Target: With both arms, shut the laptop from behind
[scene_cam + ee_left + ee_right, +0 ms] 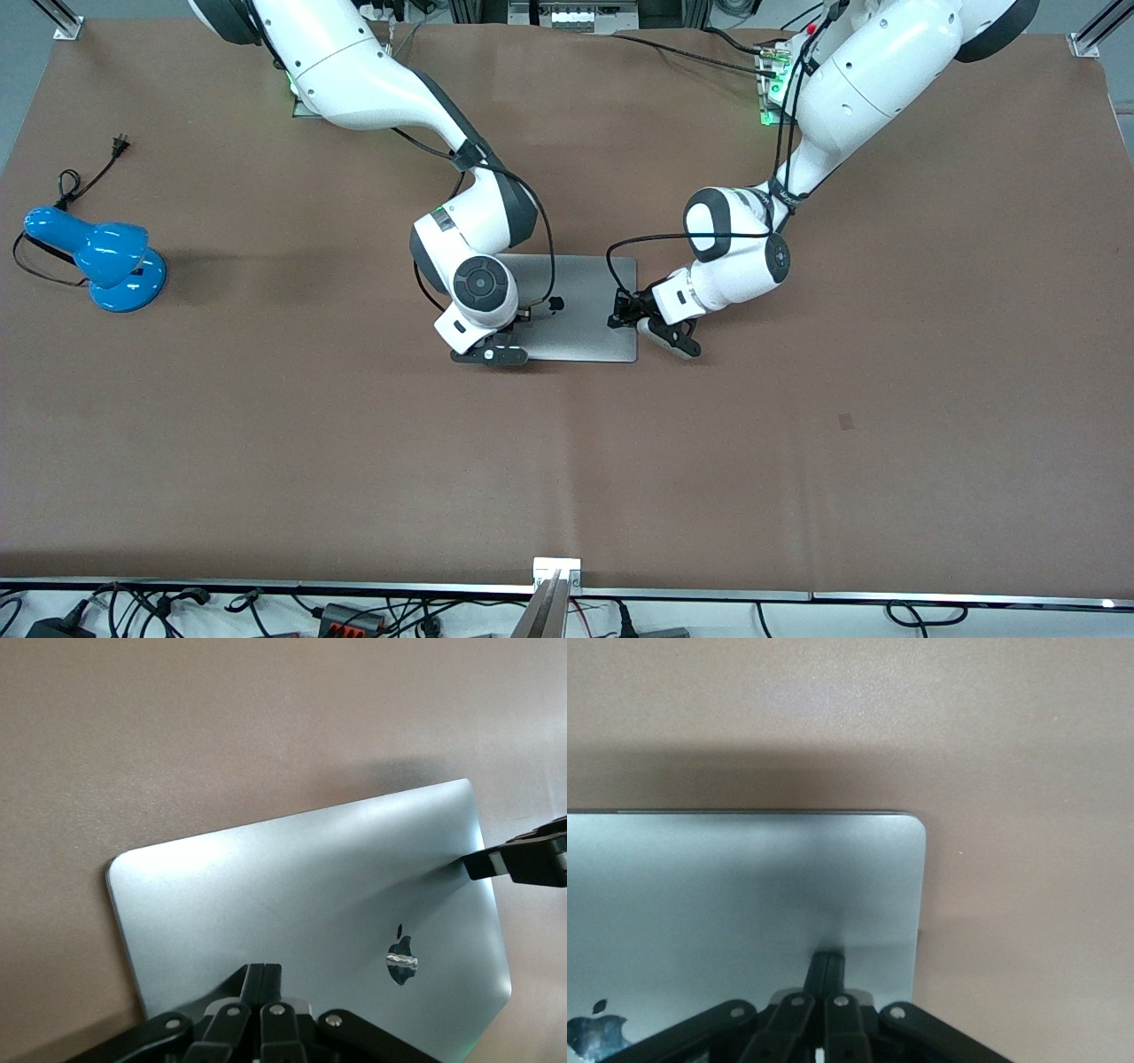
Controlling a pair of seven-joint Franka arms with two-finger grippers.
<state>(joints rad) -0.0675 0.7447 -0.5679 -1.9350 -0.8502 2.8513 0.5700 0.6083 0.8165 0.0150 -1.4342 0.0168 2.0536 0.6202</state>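
Note:
The silver-grey laptop (585,292) lies at the table's middle with its lid down and the dark apple logo (401,955) facing up; keyboard and screen are hidden. My right gripper (518,335) is shut, and its fingertips (827,964) rest on the lid (744,895) near the corner at the right arm's end. My left gripper (620,313) is shut, and its fingertips (263,974) rest on the lid (301,877) at the left arm's end. The right gripper (518,859) also shows in the left wrist view at the lid's edge.
A blue desk lamp (111,257) with its black cord lies toward the right arm's end of the brown table (567,461). Cables and metal rails run along the table's edge nearest the front camera.

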